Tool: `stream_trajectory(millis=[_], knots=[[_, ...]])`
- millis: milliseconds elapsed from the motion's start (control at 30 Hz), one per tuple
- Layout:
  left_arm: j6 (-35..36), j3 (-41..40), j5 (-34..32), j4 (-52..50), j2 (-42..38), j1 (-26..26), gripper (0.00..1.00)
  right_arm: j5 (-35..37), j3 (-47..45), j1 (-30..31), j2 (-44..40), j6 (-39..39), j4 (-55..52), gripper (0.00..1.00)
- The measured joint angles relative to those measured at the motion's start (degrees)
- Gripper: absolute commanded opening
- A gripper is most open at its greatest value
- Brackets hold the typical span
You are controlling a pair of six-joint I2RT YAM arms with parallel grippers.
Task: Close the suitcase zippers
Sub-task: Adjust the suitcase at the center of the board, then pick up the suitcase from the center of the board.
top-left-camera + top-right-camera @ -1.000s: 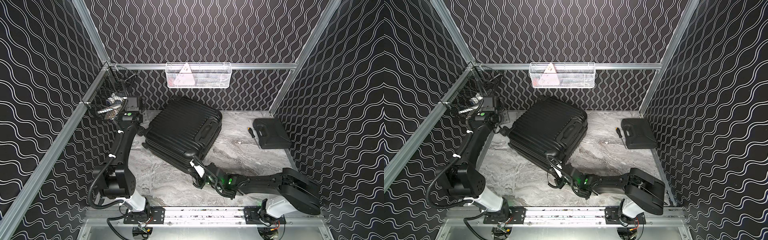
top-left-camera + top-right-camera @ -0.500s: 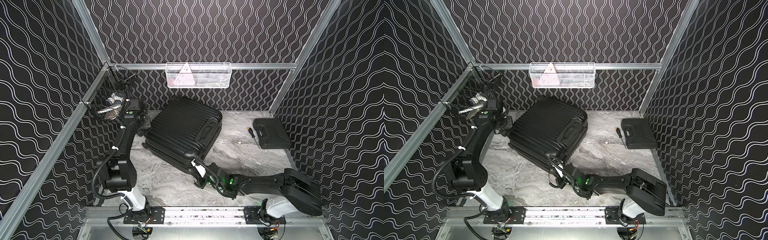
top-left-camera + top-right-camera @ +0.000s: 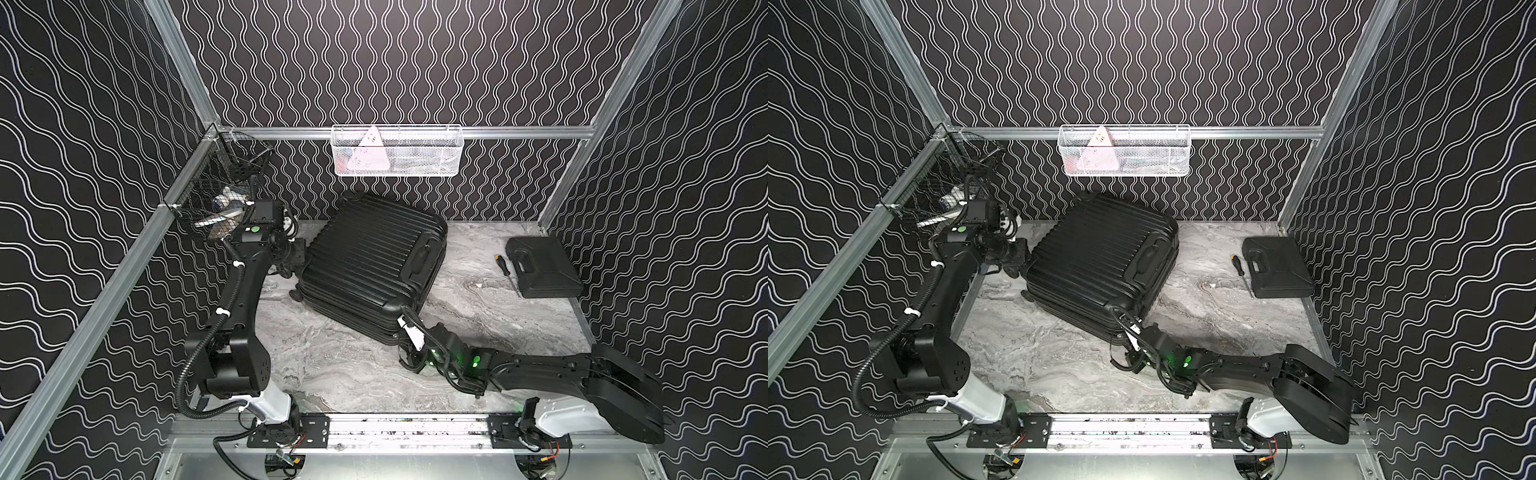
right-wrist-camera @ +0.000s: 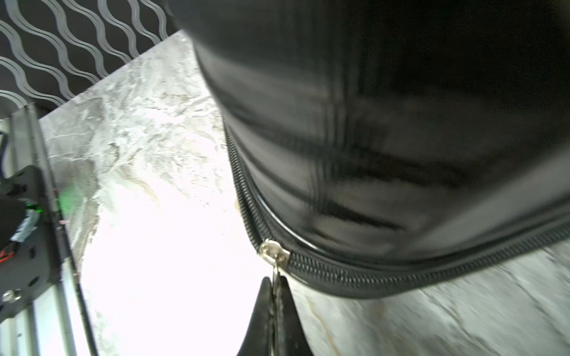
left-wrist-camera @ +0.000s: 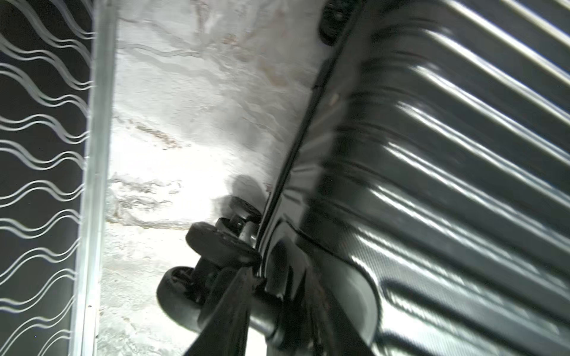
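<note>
Black on black, but looks partway: pinches the zipper pull (image 4: 275,271) tight in right gripper (image 4: 275,286) at the near corner of the suitcase (image 3: 370,257) mid-table, can't read left gripper (image 3: 293,251) by the wheels (image 5: 216,243), needs zipping onward.

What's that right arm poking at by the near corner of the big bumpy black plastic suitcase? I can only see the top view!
Observer: The right wrist view shows the right gripper shut on the small silver zipper pull at the suitcase rim.
Operator: And the left arm?
Observer: The left wrist view shows the left gripper right by the suitcase's black spinner wheels; whether it grips anything is unclear.
</note>
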Motion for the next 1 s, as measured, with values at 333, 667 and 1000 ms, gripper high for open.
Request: stream_trajectory(millis=[333,667,1000], knots=[[1.7,0.7,4.2,-4.5,-0.5,-4.1,0.37,3.5,-4.9,-5.1,-8.7,2.5,-5.3,0.00],[4.5,1.2,11.7,-9.7,-1.1,-9.7,0.38,9.6,-6.4,-8.5,-15.3,5.2,-12.3,0.00],[6.4,3.4,14.0,-13.4,-1.3,-11.5,0.58,11.9,-7.0,-12.3,-17.4,8.3,-15.0,0.00]])
